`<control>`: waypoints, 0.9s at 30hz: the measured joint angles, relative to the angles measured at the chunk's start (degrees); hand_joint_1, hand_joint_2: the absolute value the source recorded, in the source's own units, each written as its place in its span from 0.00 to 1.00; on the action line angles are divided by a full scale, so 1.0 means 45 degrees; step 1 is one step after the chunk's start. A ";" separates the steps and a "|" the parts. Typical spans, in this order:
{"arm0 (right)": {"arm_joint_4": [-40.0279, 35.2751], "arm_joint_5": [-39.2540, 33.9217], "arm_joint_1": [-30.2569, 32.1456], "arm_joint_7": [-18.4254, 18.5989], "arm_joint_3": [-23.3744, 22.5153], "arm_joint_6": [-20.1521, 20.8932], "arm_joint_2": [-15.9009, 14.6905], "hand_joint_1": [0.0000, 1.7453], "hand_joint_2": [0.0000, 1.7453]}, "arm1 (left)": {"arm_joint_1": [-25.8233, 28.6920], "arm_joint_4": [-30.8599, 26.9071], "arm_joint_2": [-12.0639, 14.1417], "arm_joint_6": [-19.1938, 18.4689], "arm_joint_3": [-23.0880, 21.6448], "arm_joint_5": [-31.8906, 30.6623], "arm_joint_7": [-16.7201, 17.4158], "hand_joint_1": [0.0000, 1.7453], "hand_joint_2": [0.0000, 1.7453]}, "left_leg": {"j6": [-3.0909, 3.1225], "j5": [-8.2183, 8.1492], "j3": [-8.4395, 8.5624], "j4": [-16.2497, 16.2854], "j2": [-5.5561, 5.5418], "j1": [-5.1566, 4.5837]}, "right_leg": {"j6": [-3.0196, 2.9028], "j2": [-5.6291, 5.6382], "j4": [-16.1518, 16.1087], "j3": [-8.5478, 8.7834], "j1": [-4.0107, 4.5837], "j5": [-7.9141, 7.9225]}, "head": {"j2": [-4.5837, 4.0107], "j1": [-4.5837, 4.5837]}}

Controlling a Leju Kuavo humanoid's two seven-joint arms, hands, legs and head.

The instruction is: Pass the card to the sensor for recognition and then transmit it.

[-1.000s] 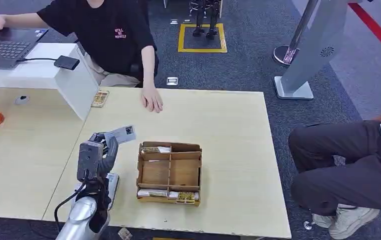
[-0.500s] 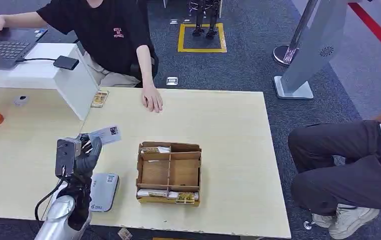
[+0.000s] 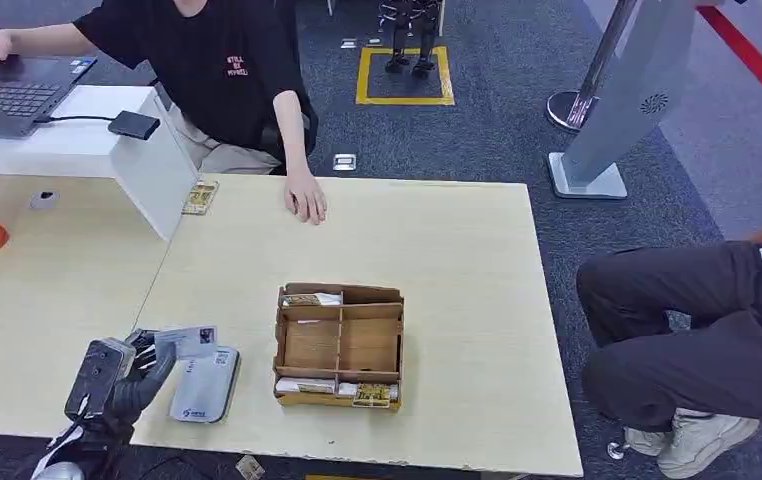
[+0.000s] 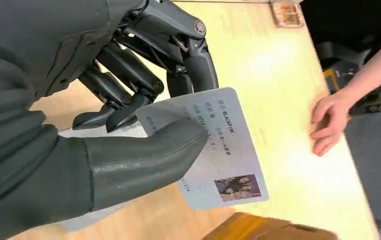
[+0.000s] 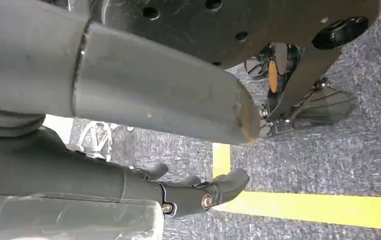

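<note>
My left hand (image 3: 122, 372) is low over the table's near left corner and pinches a pale ID card (image 3: 187, 341) between thumb and fingers. The card hangs face up just above the far end of the grey, flat sensor (image 3: 204, 386), which lies on the table beside the hand. In the left wrist view the thumb (image 4: 143, 159) presses on the card (image 4: 223, 155), whose photo and printed text show, and the darker fingers curl under its far edge. My right hand (image 5: 153, 95) hangs over the carpet, fingers apart, holding nothing.
A brown cardboard divider box (image 3: 339, 345) with several cards stands right of the sensor. A person's hand (image 3: 304, 200) rests on the table's far edge. Another card (image 3: 200, 197) lies by the white riser (image 3: 152, 165). A seated person's legs (image 3: 697, 330) are at the right.
My left hand has carried the card back toward the near table edge and to the left, from beside the box's far corner to just over the sensor.
</note>
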 joint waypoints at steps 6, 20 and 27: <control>-0.0349 -0.0010 0.0082 0.0141 -0.0218 0.0194 0.0102 0.00 0.00 | 0.0831 -0.0698 0.0588 -0.0311 0.0087 -0.0285 0.0301 1.00 1.00 | -0.0004 0.0004 0.0004 0.0000 0.0000 0.0001 | -0.0001 0.0000 0.0001 0.0002 0.0000 0.0002 | 0.0000 0.0000; -0.1282 0.0024 0.0160 0.0539 -0.0622 0.0826 0.0456 0.00 0.00 | 0.1134 -0.1272 0.1015 0.0835 -0.0315 -0.3933 0.0797 1.00 1.00 | -0.0005 0.0005 0.0006 0.0002 -0.0002 0.0000 | -0.0002 -0.0002 0.0000 0.0000 0.0000 0.0004 | 0.0000 0.0000; -0.1598 0.0136 0.0157 0.0665 -0.0699 0.1000 0.0597 0.00 0.00 | 0.0729 -0.1258 0.1010 0.0933 -0.1083 -0.5128 0.1049 1.00 1.00 | -0.0005 0.0006 0.0007 0.0004 -0.0004 0.0000 | -0.0005 -0.0002 0.0000 0.0001 -0.0001 0.0007 | 0.0000 0.0005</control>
